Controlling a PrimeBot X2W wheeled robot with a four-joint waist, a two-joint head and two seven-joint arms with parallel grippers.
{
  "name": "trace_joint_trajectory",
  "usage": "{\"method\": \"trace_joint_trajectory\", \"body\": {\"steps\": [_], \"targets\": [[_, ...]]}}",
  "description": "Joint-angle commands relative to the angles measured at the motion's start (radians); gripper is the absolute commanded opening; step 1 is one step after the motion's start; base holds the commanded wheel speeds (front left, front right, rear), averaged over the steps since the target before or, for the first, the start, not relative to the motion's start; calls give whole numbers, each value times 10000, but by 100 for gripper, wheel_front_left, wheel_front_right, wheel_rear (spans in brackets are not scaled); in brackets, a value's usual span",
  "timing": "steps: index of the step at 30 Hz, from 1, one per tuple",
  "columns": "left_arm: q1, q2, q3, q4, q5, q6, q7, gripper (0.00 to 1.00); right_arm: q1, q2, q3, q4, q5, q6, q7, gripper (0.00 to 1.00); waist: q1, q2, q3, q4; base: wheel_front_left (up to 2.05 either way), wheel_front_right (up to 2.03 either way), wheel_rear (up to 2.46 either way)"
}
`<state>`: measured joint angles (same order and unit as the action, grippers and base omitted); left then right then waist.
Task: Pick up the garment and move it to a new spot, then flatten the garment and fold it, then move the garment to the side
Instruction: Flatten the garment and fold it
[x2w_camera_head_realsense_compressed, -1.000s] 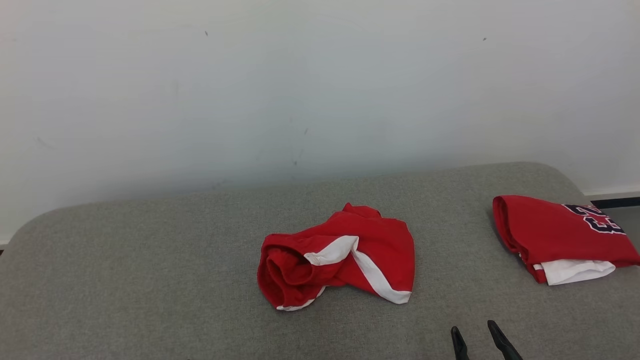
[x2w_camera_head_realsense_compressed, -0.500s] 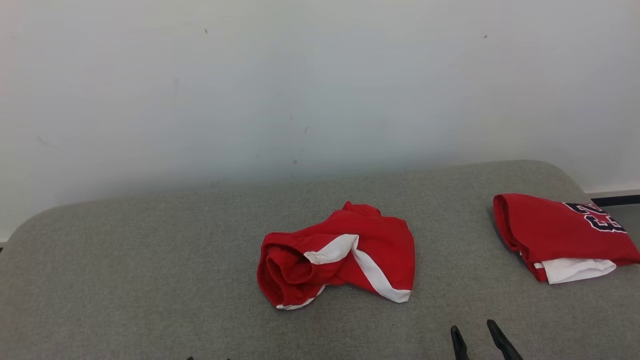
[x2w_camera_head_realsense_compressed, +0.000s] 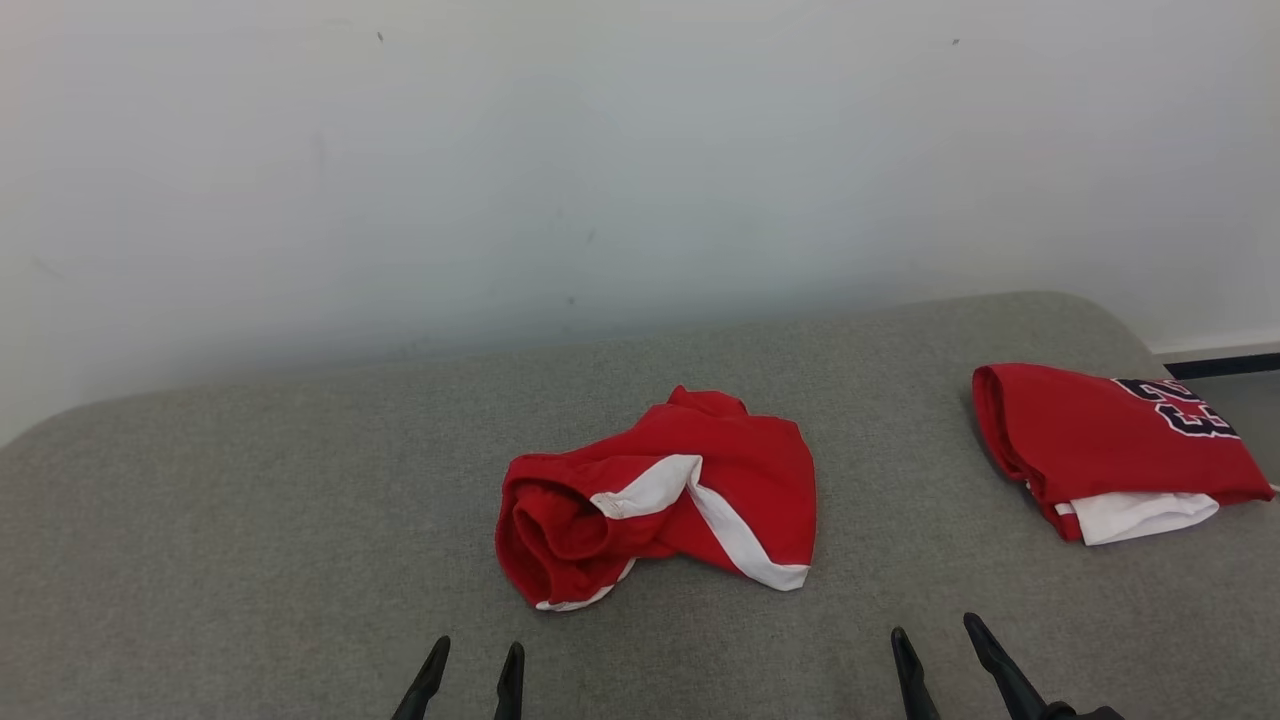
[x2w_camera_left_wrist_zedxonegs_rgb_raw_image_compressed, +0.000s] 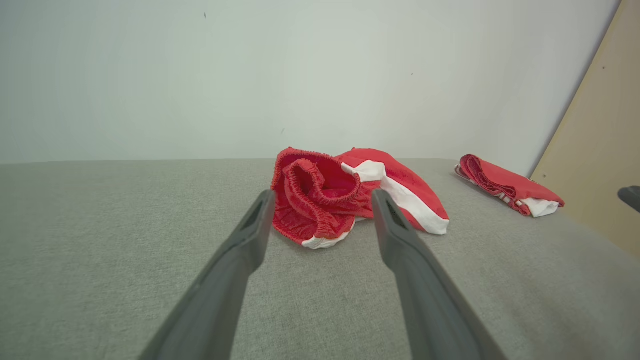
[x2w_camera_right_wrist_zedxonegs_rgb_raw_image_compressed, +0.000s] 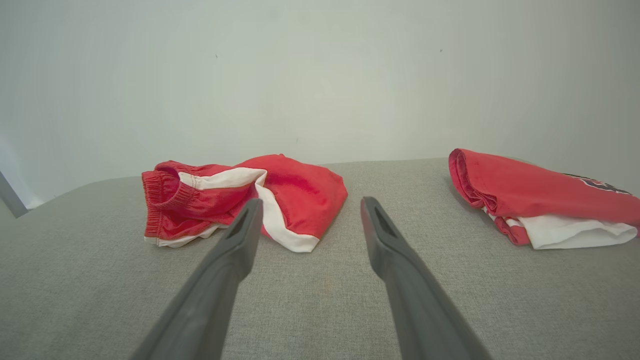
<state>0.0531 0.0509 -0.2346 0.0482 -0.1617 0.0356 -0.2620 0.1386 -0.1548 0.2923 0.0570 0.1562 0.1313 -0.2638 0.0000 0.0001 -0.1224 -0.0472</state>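
Note:
A crumpled pair of red shorts with white stripes (x2w_camera_head_realsense_compressed: 660, 495) lies in the middle of the grey padded surface (x2w_camera_head_realsense_compressed: 250, 520). The left wrist view shows the shorts (x2w_camera_left_wrist_zedxonegs_rgb_raw_image_compressed: 350, 195) with the elastic waistband bunched toward the camera; the right wrist view has the shorts (x2w_camera_right_wrist_zedxonegs_rgb_raw_image_compressed: 240, 197) at left. My left gripper (x2w_camera_head_realsense_compressed: 475, 650) stands open at the bottom edge, just short of the shorts' near left end. Open too, the right gripper (x2w_camera_head_realsense_compressed: 930, 635) sits to the lower right, apart from the cloth. Both hold nothing.
A folded red garment with dark lettering and a white layer (x2w_camera_head_realsense_compressed: 1110, 450) rests at the right end of the surface, near its edge. A pale wall (x2w_camera_head_realsense_compressed: 600, 150) rises right behind. A tan board (x2w_camera_left_wrist_zedxonegs_rgb_raw_image_compressed: 600, 150) stands at right in the left wrist view.
The left gripper's fingers have risen into the head view at the bottom. The whole picture shifted slightly up and left, so the camera moved. The garments lie as before.

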Motion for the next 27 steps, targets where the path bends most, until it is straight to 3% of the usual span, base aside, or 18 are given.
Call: {"method": "trace_joint_trajectory", "body": {"steps": [1, 11, 18, 27], "targets": [[-276, 3, -142, 160, -346, -69, -40, 100, -120, -81, 40, -1, 24, -9, -6, 100, 0, -1, 145, -154, 0, 0, 0], [-3008, 7, -1553, 2483, -1878, -206, -8, 100, -497, -294, 133, 47, 65, -9, -5, 100, 0, -1, 813, -703, 0, 0, 0], [-5330, 10, -2798, 4314, -3497, 147, 1017, 100, -804, -346, 266, 81, 135, -9, -6, 100, 0, -1, 1422, -954, 0, 0, 0], [-6975, 9, -3611, 5520, -4683, 1397, 2320, 100, -1398, -342, 455, 107, 204, -9, -6, 100, 0, -1, 2027, -1146, 0, 0, 0]]}}
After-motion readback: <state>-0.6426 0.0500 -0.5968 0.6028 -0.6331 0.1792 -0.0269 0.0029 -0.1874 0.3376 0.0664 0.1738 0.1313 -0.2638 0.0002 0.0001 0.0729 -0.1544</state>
